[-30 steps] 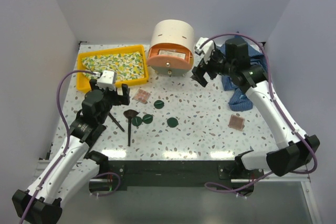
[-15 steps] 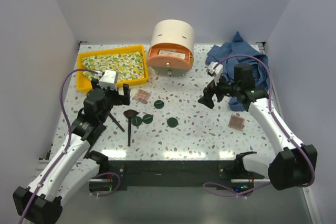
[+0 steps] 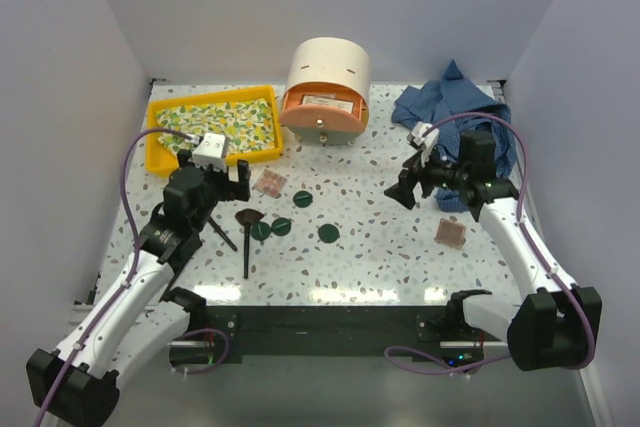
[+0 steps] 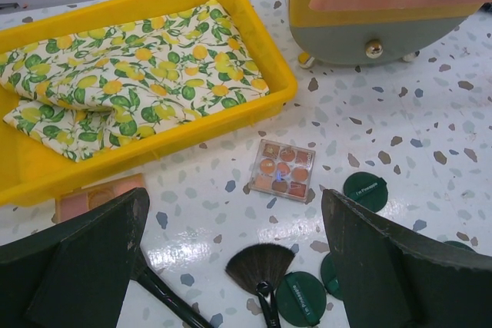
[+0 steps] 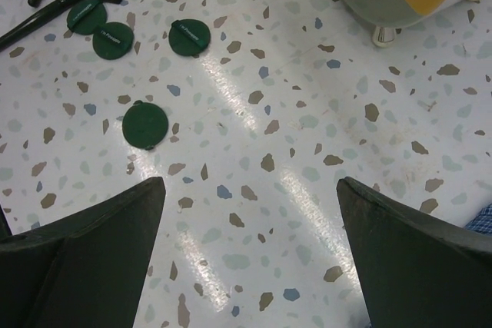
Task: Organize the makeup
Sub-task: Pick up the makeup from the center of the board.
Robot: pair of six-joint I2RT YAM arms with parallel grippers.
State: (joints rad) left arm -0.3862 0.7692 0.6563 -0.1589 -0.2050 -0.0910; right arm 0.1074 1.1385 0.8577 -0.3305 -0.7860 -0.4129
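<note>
The table [image 3: 380, 237] holds palettes [image 3: 269, 182], green discs [image 3: 329, 233], brushes [image 3: 248, 218] (one fan-headed), yellow tray [image 3: 212, 95], blue cloth [image 3: 450, 97].

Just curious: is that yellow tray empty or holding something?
Not empty. A rumpled lemon-print cloth lies inside the yellow tray, covering most of its floor.

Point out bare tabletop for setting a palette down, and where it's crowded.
Bare: the stretch between the lone green disc and the right palette, down to the near edge. Crowded: left of centre, where fan brush, three discs and the other palette cluster.

Plain pale lilac walls [image 3: 200, 7], speckled white terrazzo table [image 3: 380, 247], bright glare [image 3: 330, 294] along its near edge
</note>
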